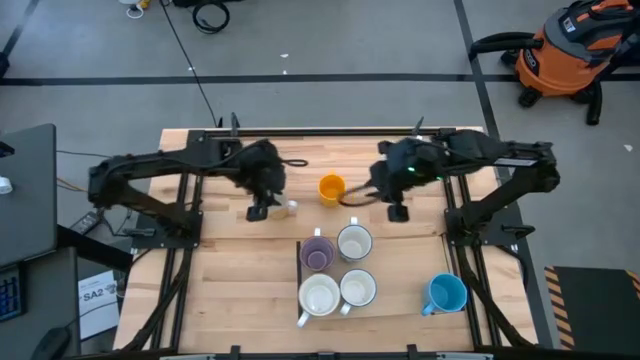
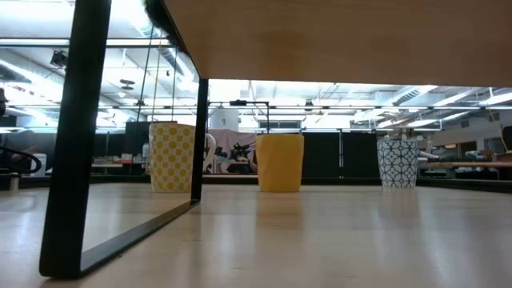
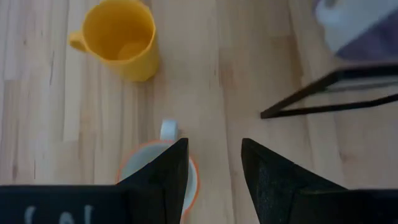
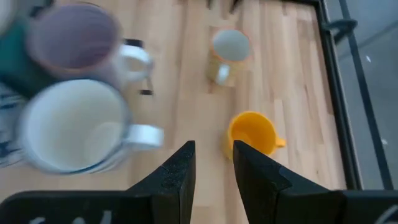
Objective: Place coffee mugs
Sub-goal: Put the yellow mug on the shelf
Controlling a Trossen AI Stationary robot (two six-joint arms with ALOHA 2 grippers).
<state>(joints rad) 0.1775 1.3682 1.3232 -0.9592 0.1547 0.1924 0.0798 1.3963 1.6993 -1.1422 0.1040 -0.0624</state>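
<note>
Table (image 1: 220, 300): wood top, black frame. L arm (image 1: 150, 175) reaches in from the left, R arm (image 1: 500, 165) from the right, both over the far half.

Mugs: four clustered near centre – purple mug (image 1: 318, 253), white mug (image 1: 354, 242), two more white ones (image 1: 320, 296) (image 1: 358, 288) nearer the front. Blue mug (image 1: 446, 294) alone, front right. Orange mug (image 1: 332, 188) upright betw. the two grippers. Small mug (image 3: 155, 171) w/ orange rim sits under the L gripper.

L gripper (image 3: 214, 168): fingers apart, one over the small mug's rim; holds nothing. R gripper (image 4: 213, 163): fingers slightly apart, nothing betw. them, high above the table.
</note>
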